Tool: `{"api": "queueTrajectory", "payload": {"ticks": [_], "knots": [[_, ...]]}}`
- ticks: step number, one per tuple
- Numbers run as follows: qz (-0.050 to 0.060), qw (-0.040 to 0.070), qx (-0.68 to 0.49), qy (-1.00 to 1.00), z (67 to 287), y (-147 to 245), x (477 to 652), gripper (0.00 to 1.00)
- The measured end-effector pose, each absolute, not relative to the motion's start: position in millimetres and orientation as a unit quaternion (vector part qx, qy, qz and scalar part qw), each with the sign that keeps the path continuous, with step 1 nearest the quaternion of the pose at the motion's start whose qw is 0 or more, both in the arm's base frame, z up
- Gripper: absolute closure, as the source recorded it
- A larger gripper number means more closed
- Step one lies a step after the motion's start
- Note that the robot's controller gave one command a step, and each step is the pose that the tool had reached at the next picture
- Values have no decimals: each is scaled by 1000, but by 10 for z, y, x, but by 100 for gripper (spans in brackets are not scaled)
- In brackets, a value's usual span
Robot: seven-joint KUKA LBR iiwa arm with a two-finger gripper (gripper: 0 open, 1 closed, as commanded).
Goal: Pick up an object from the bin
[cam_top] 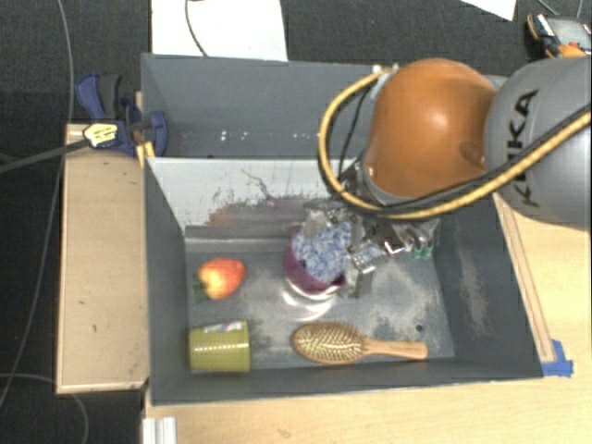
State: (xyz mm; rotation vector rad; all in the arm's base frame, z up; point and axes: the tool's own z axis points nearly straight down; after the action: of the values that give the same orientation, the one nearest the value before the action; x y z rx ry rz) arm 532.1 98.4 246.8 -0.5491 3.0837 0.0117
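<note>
The purple cup-like thing (313,259), topped with a bluish crumpled tuft, sits near the middle of the grey bin (231,109), and we take it as the object nearest the jaws. Going from the left, we see a red and yellow strawberry (220,277) on the bin floor, and nearer to us a green cup (220,347) lying on its side in the near left corner. Right of these comes the purple thing, with a wooden hairbrush (347,343) lying near it on the near side, handle pointing right. The jaws are down just right of the purple thing, touching or almost touching it; we cannot tell whether they are wide or narrow. Above them hangs the arm's orange cover (430,123).
</note>
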Motion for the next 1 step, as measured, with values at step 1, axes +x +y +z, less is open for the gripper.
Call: {"api": "queueTrajectory", "payload": {"ticks": [1], "knots": [[4,8,-37,999,2490,942,5155,100]]}}
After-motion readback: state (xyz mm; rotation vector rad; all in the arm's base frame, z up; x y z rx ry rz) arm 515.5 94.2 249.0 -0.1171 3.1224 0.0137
